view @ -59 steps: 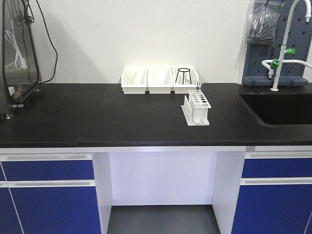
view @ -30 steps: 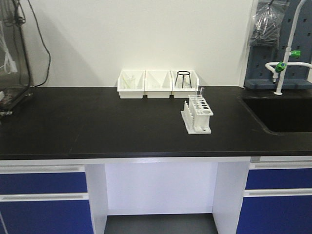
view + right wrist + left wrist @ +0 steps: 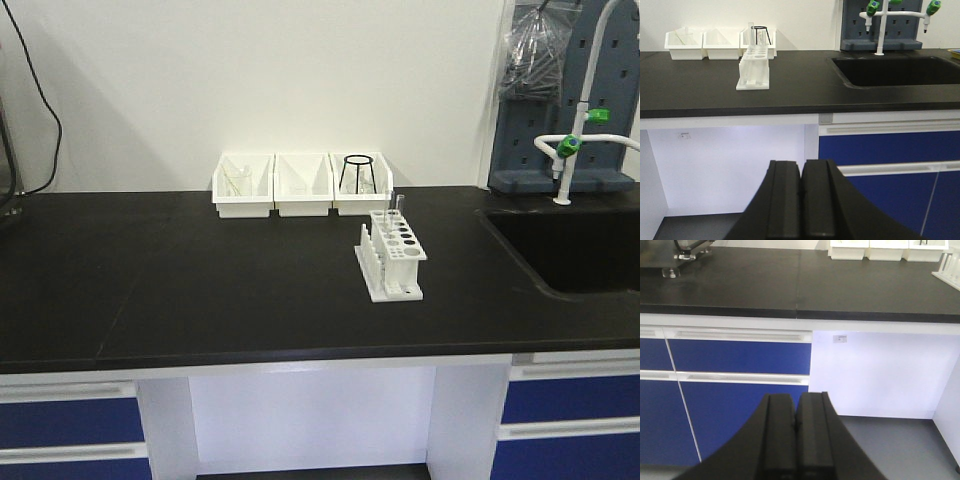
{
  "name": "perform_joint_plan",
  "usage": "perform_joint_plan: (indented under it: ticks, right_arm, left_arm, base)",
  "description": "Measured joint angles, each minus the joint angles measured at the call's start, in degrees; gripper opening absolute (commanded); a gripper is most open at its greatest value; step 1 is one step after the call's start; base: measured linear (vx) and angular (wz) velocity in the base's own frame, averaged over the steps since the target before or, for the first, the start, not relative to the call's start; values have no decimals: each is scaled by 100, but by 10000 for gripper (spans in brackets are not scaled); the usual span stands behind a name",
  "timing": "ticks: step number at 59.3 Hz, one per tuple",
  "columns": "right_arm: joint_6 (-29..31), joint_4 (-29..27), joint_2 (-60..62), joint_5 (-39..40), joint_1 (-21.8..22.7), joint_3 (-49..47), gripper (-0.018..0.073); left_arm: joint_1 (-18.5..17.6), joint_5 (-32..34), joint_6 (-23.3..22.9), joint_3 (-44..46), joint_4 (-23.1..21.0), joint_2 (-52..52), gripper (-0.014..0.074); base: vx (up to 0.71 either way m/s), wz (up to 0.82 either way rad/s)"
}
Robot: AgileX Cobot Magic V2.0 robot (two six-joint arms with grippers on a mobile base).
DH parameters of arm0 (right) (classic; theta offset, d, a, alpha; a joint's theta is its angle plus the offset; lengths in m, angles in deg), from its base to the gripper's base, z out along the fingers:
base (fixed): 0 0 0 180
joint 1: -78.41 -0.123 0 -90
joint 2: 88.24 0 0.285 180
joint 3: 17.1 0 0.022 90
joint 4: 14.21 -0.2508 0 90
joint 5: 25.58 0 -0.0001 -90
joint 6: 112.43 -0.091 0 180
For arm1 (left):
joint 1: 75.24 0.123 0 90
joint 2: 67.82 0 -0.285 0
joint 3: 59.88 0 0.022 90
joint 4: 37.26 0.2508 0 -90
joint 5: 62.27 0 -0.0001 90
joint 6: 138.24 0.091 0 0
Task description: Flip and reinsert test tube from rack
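Note:
The small white rack (image 3: 391, 262) stands on the black countertop (image 3: 200, 290), right of centre, its row of pegs on the left side. A clear test tube (image 3: 398, 206) stands upright in a hole at the rack's far end. The rack also shows in the right wrist view (image 3: 754, 68) and its edge in the left wrist view (image 3: 949, 271). My left gripper (image 3: 796, 407) is shut and empty, just above counter height. My right gripper (image 3: 801, 172) is shut and empty, just above counter height. Neither gripper shows in the front view.
Three white open-fronted bins (image 3: 301, 185) stand against the wall behind the rack; the right one holds a black wire stand (image 3: 358, 172). A sink (image 3: 570, 250) with a green-tipped tap (image 3: 568, 148) lies to the right. Blue drawers (image 3: 735, 357) sit under the counter.
The front view has shifted closer and to the right: the rack and bins sit further left and lower in the frame, and the equipment at far left has left the view.

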Motion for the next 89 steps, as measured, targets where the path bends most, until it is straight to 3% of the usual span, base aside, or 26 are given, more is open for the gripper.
perform_joint_plan:
  ticks: [89]
  right_arm:
    - [0, 0, 0, 0, 0, 0, -8]
  left_arm:
    - [0, 0, 0, 0, 0, 0, -6]
  base:
    - [31, 3]
